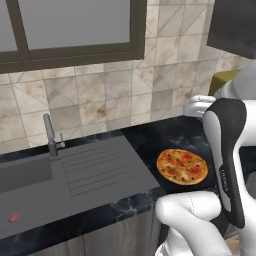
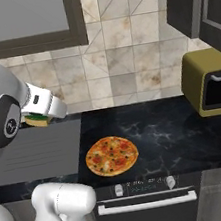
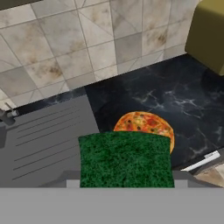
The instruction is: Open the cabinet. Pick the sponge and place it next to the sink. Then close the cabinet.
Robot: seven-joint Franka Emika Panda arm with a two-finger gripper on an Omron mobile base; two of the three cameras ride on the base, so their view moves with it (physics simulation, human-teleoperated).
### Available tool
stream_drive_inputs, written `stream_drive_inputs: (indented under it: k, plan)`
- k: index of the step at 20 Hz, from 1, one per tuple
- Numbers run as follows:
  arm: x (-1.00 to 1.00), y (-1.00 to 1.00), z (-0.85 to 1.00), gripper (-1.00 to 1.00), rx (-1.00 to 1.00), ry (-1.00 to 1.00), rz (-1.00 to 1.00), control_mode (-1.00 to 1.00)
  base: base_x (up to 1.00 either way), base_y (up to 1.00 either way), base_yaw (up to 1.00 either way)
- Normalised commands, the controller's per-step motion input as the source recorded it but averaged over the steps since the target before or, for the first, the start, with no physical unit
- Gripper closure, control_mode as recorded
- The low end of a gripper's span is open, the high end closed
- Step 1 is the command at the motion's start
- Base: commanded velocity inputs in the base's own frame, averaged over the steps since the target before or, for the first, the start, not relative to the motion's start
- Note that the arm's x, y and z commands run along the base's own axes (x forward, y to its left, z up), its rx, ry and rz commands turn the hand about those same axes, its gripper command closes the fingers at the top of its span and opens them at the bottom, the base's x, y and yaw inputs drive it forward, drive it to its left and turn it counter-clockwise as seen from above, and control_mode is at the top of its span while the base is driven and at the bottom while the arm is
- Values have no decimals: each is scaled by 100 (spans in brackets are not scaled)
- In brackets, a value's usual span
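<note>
Fingers of the gripper point(image 2: 37, 119) clamped on the green-and-yellow rectangular sponge point(image 3: 125, 159), held above the dark marble counter point(image 2: 177, 132); fingertips hidden behind it. Grey sink basin point(image 1: 25, 175) at left holds a small red item point(image 1: 14, 218), too small to identify. Dark grey wood-grain wall cabinet point(image 2: 196, 2) at upper right, cut off by the frame; round pizza point(image 2: 111, 156) on counter.

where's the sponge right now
The sponge is held in the gripper, up above the counter between the sink's draining board and the pizza.

bare drainboard point(image 1: 100, 170), pizza point(image 1: 182, 166) beside; faucet point(image 1: 50, 135)
</note>
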Motion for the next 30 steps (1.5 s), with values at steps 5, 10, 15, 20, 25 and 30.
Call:
stream_drive_inputs:
  k: [5,10,15,20,25,30]
  plan:
    - [36,11,-8,100,0,3,0,-100,0,0,0]
    - [83,23,0,100,0,9,0,-100,0,0,0]
    - [53,23,-9,100,0,9,0,-100,0,0,0]
    - [26,11,-45,100,-6,0,0,-100,0,0,0]
    - [1,0,-66,100,-8,0,0,-100,0,0,0]
    - [9,0,-61,100,-7,0,1,-100,0,0,0]
